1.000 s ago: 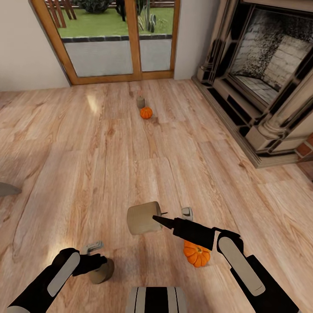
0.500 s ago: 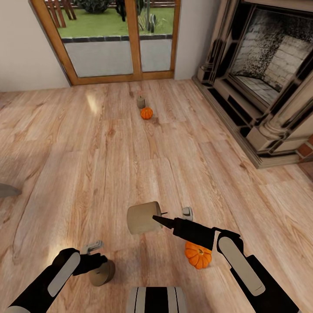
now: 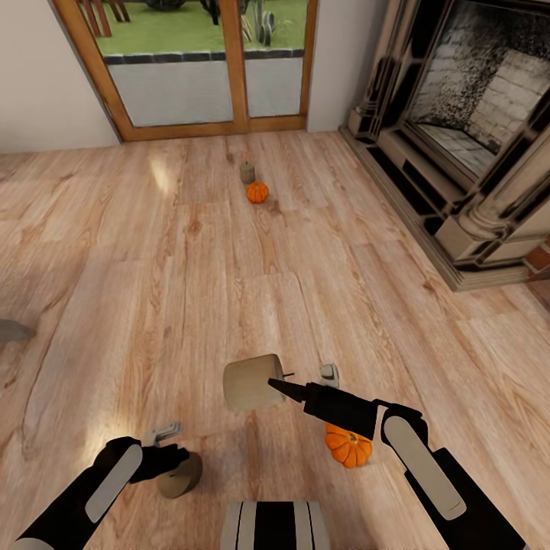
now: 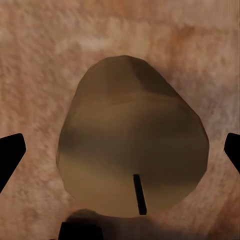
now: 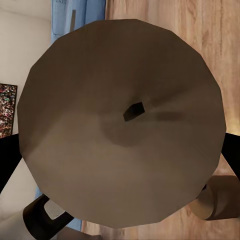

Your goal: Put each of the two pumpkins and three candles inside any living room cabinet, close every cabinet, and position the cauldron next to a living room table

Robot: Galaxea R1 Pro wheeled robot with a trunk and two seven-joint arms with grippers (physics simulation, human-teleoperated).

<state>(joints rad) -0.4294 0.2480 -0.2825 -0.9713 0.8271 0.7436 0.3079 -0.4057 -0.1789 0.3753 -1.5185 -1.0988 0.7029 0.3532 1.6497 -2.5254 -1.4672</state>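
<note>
the right gripper (image 3: 286,382) has its jaws closed on a pale candle (image 3: 252,382), held sideways above the floor (image 3: 153,290) — a pumpkin (image 3: 347,447) sits just below the arm. the left gripper (image 3: 172,451) hovers over a second candle (image 3: 179,475), jaws spread either side of it, not gripping. far off, another pumpkin (image 3: 257,192) and candle (image 3: 247,173) stand close together near the glass door (image 3: 206,69).

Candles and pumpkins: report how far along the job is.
Done: nothing stowed yet. In hand: the right gripper holds the first candle; the left gripper is at a second candle, grip unclear. Left: the third candle and far pumpkin sit on the floor near the glass door, the near pumpkin by the right gripper. Every later step remains too.
</note>
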